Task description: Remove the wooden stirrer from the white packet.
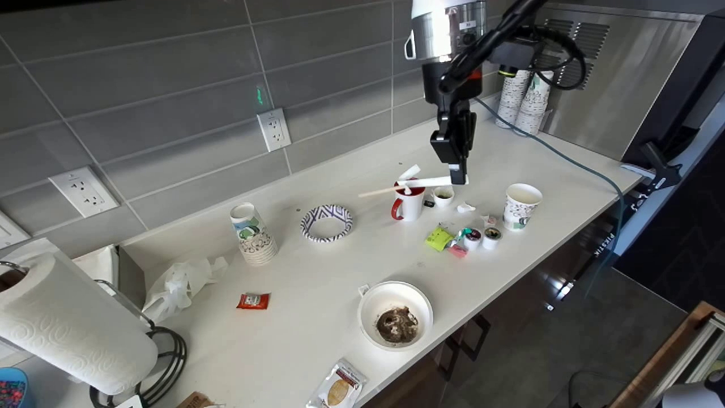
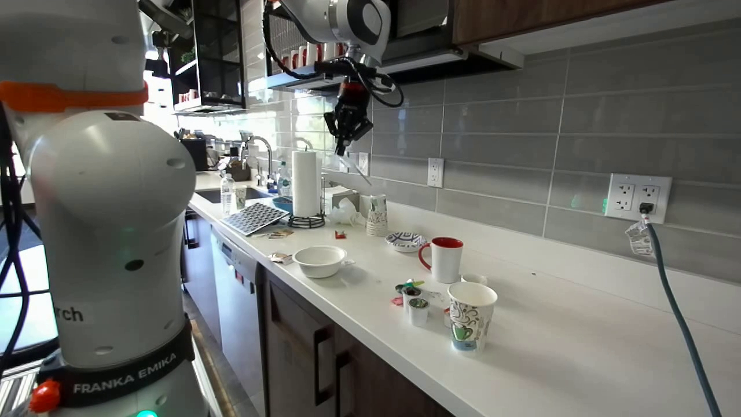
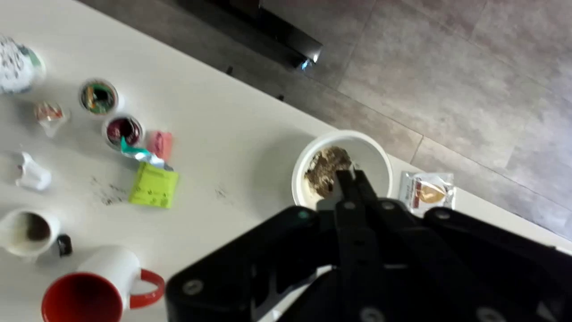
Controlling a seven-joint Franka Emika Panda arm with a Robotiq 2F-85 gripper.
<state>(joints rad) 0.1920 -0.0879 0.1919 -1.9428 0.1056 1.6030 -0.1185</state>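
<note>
My gripper (image 1: pixel 457 177) is shut on one end of the white packet (image 1: pixel 430 182) and holds it in the air above the counter. The pale tan wooden stirrer (image 1: pixel 380 192) sticks out of the packet's far end, with a white paper flap beside it. The gripper (image 2: pixel 342 149) and packet (image 2: pixel 355 169) also show in an exterior view, high above the counter, the packet slanting down toward the wall; the stirrer cannot be told apart there. In the wrist view, the fingertips (image 3: pixel 354 174) are nearly together with a white sliver between them; the rest of the packet and the stirrer are hidden.
A red-handled mug (image 1: pixel 410 207), a white bowl (image 1: pixel 364 320), a patterned bowl (image 1: pixel 308 231), paper cups (image 1: pixel 518 218) and small pods with sachets (image 1: pixel 439 238) stand on the counter. A paper towel roll (image 1: pixel 73 323) stands at one end. The tiled wall (image 1: pixel 187 136) runs behind.
</note>
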